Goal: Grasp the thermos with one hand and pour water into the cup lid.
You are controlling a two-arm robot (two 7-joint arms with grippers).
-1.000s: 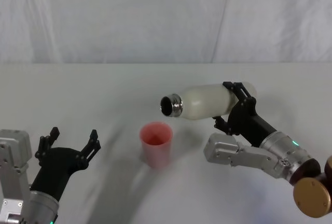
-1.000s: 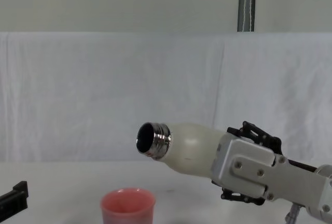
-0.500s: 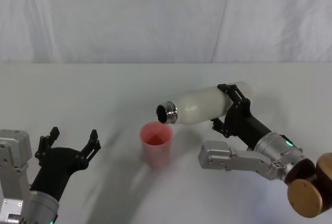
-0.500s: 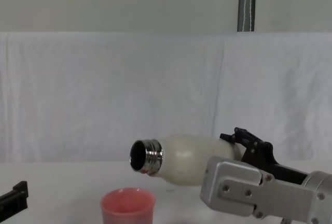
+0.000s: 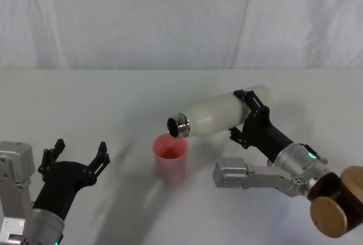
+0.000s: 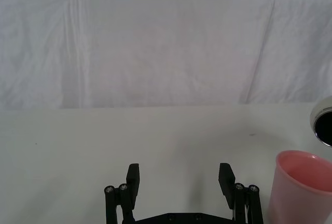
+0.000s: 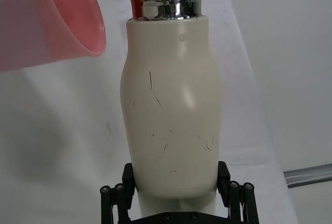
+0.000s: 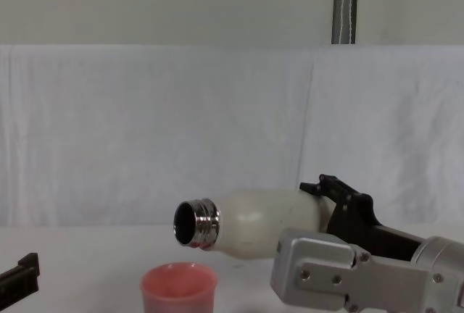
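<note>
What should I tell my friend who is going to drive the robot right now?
Right gripper: shut on the thermos, holding it tipped almost level in the air, cap off.
Left gripper: open, parked low on the robot's left, apart from everything.
Cup lid: upright on the white table, just under the thermos's steel neck.
Done: thermos picked up, carried over and tilted toward the cup lid.
Left: no water stream can be seen, so tip a little more, probably, pour, then set the thermos back upright.
</note>
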